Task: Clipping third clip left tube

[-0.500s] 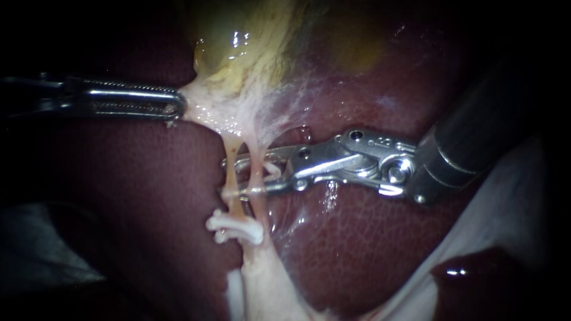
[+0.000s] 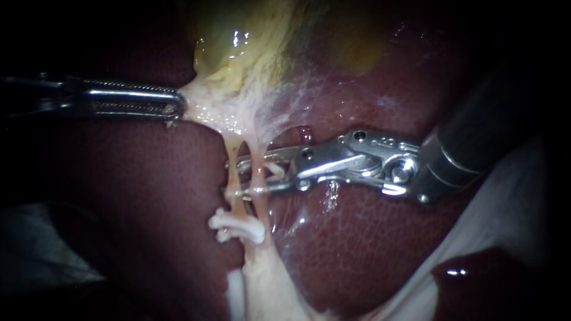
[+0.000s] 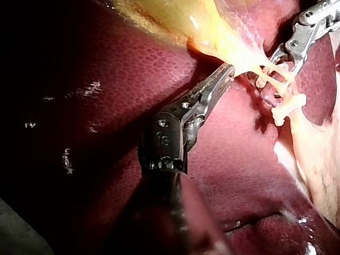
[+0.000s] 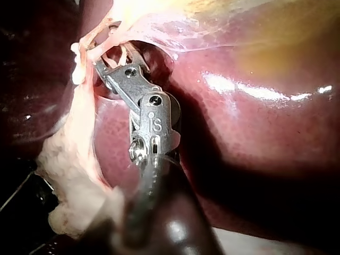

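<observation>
Two pale tubes run down from the yellowish gallbladder (image 2: 250,41): the left tube (image 2: 232,148) and the right tube (image 2: 257,151). My right instrument (image 2: 241,175) comes in from the right, its jaws open, one above the other, with both tubes lying across them. A bit of white clip (image 2: 275,172) shows between the jaws. Below them, white clips (image 2: 236,227) sit on the left tube. My left instrument (image 2: 172,107) is shut on gallbladder tissue and holds it stretched to the left. The left wrist view shows this grip (image 3: 226,71), and the right wrist view shows the jaws (image 4: 109,61) at the tubes.
Dark red liver (image 2: 357,249) lies under and around everything. A pale strip of tissue (image 2: 262,285) hangs down below the clips. White cloth (image 2: 505,214) lies at the lower right, under my right instrument's shaft (image 2: 476,137).
My right instrument has shifted very slightly to the right along the tubes. The left instrument and its hold are unchanged.
</observation>
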`<action>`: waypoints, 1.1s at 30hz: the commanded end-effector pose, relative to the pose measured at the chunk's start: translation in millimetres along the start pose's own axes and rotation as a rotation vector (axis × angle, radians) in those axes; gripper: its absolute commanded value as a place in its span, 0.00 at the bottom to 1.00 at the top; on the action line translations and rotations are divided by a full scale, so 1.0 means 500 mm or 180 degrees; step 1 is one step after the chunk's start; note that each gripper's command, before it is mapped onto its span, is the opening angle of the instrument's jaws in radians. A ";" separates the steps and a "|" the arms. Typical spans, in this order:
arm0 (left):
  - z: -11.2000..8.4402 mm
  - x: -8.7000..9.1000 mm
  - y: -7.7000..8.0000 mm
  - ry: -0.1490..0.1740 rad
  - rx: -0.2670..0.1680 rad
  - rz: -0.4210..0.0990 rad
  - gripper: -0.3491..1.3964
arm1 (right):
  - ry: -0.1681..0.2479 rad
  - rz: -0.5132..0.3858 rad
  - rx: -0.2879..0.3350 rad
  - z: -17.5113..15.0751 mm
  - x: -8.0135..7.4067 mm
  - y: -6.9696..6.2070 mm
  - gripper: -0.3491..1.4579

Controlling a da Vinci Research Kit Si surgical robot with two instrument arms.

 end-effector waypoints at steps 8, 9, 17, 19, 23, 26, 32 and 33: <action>0.0000 0.0001 0.0000 0.0000 -0.0002 0.0002 0.00 | -0.0036 -0.0003 -0.0137 -0.0058 -0.0028 0.0029 0.40; 0.0000 0.0001 0.0000 0.0000 -0.0002 0.0002 0.00 | -0.0042 0.0017 -0.0170 -0.0065 -0.0031 0.0033 0.41; -0.0001 0.0000 -0.0001 0.0000 -0.0003 0.0002 0.00 | -0.0080 -0.0170 -0.0179 -0.0106 -0.0042 0.0028 0.45; -0.0001 0.0000 -0.0001 0.0000 -0.0003 0.0002 0.00 | -0.0082 -0.0224 -0.0172 -0.0115 -0.0041 0.0025 0.46; -0.0001 0.0000 -0.0001 0.0000 -0.0003 0.0002 0.00 | -0.0087 -0.0317 -0.0156 -0.0129 -0.0042 0.0019 0.47; -0.0001 0.0000 -0.0001 0.0000 -0.0003 0.0002 0.00 | -0.0100 -0.0339 -0.0144 -0.0137 -0.0045 0.0012 0.47; -0.0002 0.0000 -0.0002 -0.0001 -0.0004 0.0002 0.00 | -0.0099 -0.0334 -0.0113 -0.0139 -0.0032 -0.0016 0.47; -0.0002 0.0001 -0.0002 -0.0001 -0.0004 0.0002 0.00 | -0.0098 -0.0333 -0.0109 -0.0138 -0.0028 -0.0021 0.47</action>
